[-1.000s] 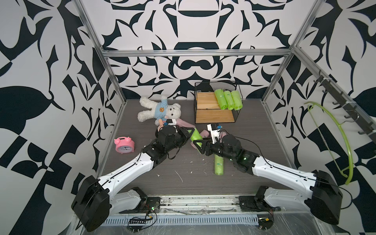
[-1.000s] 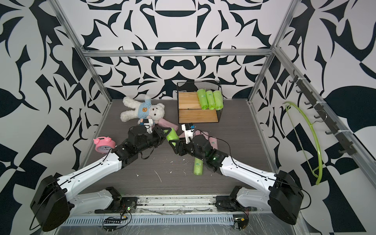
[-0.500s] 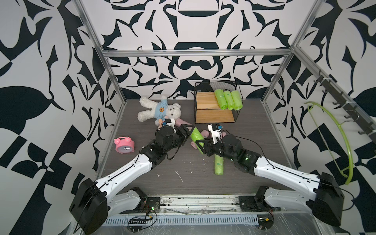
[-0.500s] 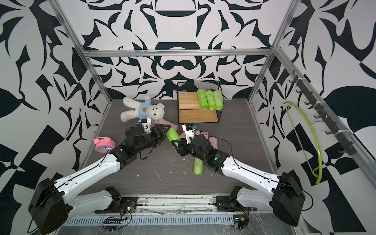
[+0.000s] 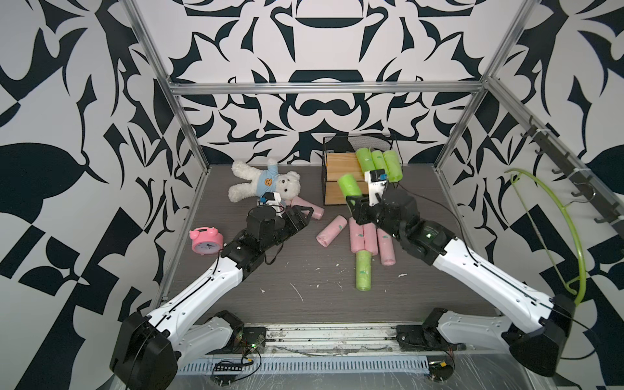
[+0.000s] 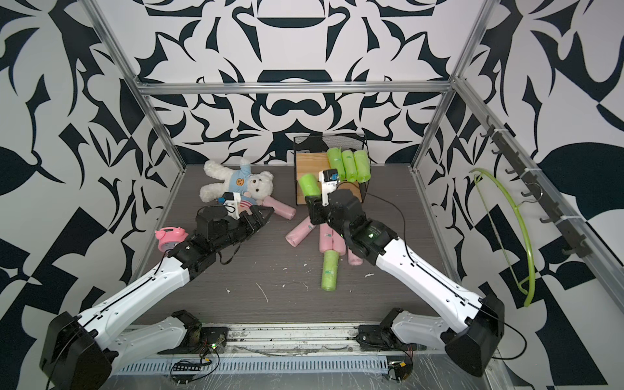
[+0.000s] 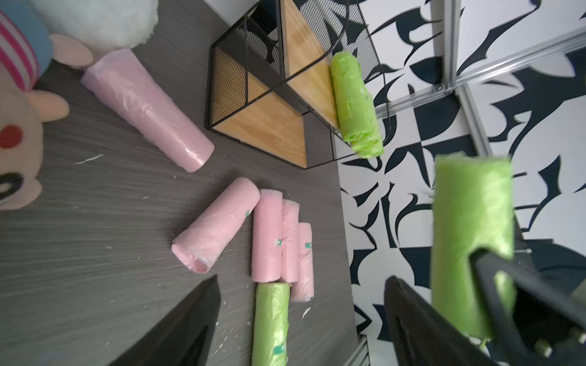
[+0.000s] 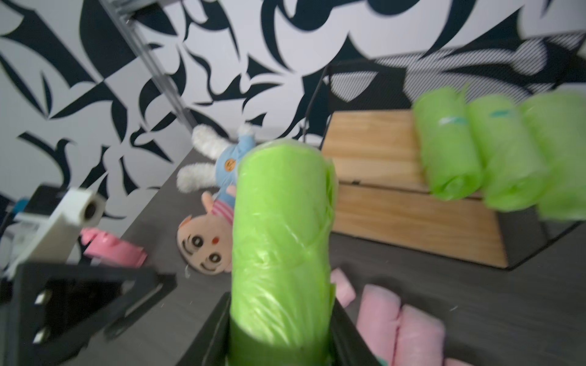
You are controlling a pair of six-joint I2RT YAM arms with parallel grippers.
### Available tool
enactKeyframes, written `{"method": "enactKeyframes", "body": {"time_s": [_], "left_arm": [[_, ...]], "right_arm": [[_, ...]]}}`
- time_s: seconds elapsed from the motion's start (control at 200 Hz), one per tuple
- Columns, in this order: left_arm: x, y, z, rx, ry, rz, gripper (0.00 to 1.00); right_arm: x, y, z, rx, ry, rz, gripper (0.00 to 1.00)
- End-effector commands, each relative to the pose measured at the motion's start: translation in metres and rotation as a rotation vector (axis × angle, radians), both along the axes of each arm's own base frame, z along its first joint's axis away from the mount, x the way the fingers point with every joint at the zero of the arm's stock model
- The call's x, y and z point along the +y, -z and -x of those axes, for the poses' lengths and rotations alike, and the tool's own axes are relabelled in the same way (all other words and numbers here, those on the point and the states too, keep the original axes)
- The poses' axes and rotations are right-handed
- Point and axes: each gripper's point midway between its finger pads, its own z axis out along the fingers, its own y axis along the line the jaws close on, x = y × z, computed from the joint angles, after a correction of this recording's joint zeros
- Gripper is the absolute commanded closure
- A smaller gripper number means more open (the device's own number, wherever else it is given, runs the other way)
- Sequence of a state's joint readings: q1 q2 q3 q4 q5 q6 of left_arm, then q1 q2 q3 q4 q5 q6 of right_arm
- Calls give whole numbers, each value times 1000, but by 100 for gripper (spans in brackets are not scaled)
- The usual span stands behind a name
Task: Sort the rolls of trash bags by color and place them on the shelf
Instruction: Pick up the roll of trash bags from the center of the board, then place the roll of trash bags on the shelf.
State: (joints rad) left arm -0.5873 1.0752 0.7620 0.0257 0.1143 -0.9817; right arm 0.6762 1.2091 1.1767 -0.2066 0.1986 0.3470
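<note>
Grip condition: the held green roll [image 8: 282, 206] is clamped below its middle by the right end effector [image 8: 282, 304], raised clear of the worktop [image 5: 304, 280] and near the front of the shelf [image 5: 339, 164]. The film wrap is seen to wrinkle and pinch in at the jaws, so the roll is judged soft, light and somewhat slippery, not fragile. A hold across the middle of the cylinder is advised; with an off-centre hold the long free part may sag or swing. The left end effector [image 7: 302, 278] is spread wide, carries nothing and hovers over the worktop near the plush bear [image 5: 270, 184].

Three green rolls [image 5: 380, 165] are laid side by side on the upper board, with bare board beside them. One loose green roll [image 5: 363, 271] lies on the worktop, its end against a group of three pink rolls [image 5: 369, 239]. A fourth pink roll [image 5: 332, 231] lies angled just beside that group; a fifth pink roll [image 7: 146, 107] lies just beside the bear. No roll is seen on the lower board. A round roll is expected to run on a flat board, so it should be set down against its neighbour
</note>
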Motion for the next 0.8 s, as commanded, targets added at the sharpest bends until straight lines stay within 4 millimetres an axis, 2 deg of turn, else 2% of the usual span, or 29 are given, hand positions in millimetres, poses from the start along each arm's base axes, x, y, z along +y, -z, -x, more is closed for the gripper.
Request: {"method": "enactKeyframes", "body": {"time_s": [0.0,0.16,0.275,0.595,0.795], "left_arm": [[1,-7,14,-66,110,-134,11],[5,-12,15,-97,107,-161,11],[4,-13,14,-101,110,-163,11],[-2,-1,14,-54,138,-171,11],[-8,2,18,-54,206,-205,11]], "right_arm": [[-22,-32,-35,-103,114,77,66],[-35,-37,-83,-124,213,150,65],[-34,-35,-114,-136,236,210,64],[-24,-13,-168,-144,253,357,63],[-22,2,-193,-129,293,421,62]]}}
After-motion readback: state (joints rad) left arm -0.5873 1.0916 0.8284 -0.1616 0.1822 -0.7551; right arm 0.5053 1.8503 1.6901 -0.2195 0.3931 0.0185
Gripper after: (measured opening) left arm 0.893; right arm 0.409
